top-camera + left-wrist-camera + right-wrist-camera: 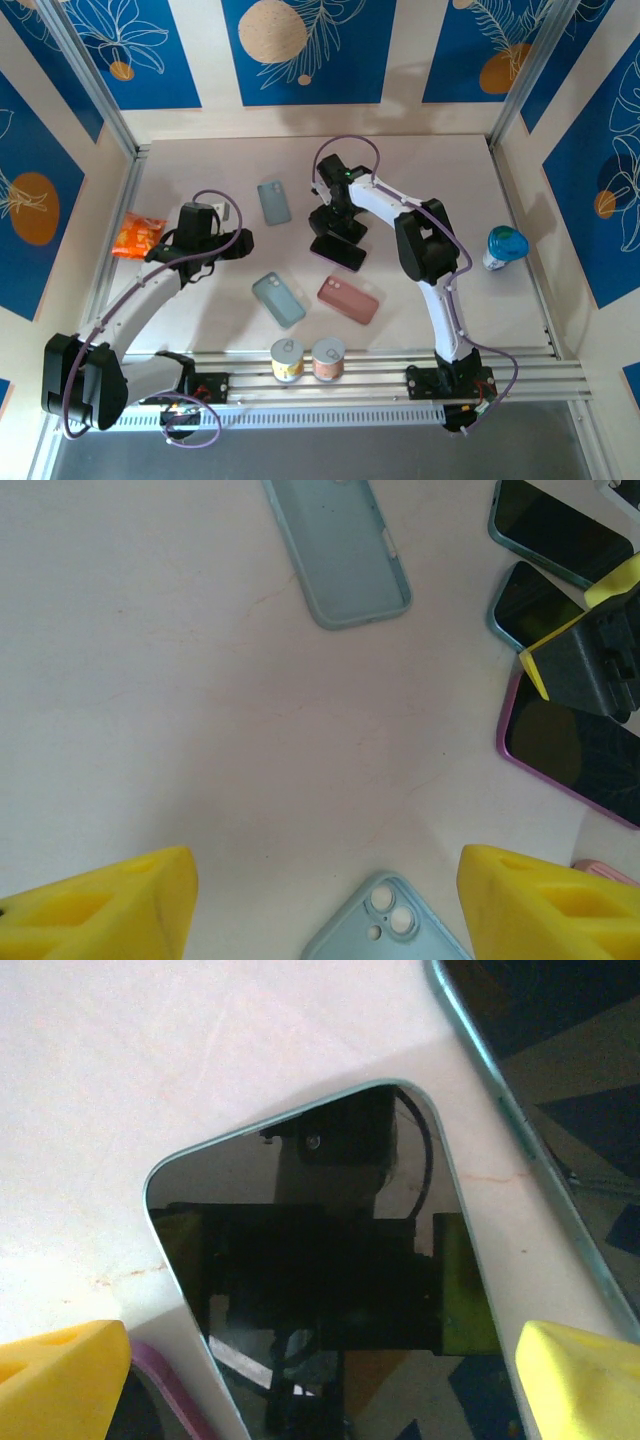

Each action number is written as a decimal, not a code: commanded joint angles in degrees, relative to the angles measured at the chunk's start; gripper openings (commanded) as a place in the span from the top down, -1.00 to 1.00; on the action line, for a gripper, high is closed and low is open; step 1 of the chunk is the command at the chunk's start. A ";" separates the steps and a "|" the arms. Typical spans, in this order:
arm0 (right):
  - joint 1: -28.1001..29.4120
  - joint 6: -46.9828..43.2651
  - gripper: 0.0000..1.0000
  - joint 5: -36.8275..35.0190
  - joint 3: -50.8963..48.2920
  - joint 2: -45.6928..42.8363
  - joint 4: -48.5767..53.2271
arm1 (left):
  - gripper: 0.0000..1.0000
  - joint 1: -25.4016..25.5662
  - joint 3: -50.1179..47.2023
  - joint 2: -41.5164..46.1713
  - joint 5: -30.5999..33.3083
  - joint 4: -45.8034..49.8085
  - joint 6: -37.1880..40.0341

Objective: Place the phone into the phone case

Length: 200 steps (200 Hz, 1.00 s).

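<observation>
Blue floral wall panels [350, 60] (orange discs) enclose a pale table [430, 170].

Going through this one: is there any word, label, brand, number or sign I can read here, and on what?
Nothing here is legible.
Orange snack packet: print too small and blurred to read.
Yellowish can: label too small to read.
Pinkish can: label too small to read.
Bottle: label too small to read.

The white table [440, 180] is lit brightly and evenly from above, only soft shadows are thrown on it, a clear mirror reflection is carried by the dark phone screen [330, 1290], and the near yellow fingertips [110, 905] are rendered out of focus.
</observation>
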<state>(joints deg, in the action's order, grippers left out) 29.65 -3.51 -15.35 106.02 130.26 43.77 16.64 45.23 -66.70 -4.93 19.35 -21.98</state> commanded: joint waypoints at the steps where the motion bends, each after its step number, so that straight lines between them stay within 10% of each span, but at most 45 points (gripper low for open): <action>1: -1.10 0.14 -0.98 -1.44 1.50 2.34 2.76 | -0.40 0.42 0.38 0.17 -0.61 0.54 0.97; 200: -3.92 5.17 -0.76 0.68 -8.26 -3.63 3.33 | -0.39 0.44 0.35 -0.67 -1.79 0.34 1.15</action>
<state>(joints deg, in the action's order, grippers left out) 25.15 1.02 -15.29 100.88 128.75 43.00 16.64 45.39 -67.35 -4.95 19.35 -21.98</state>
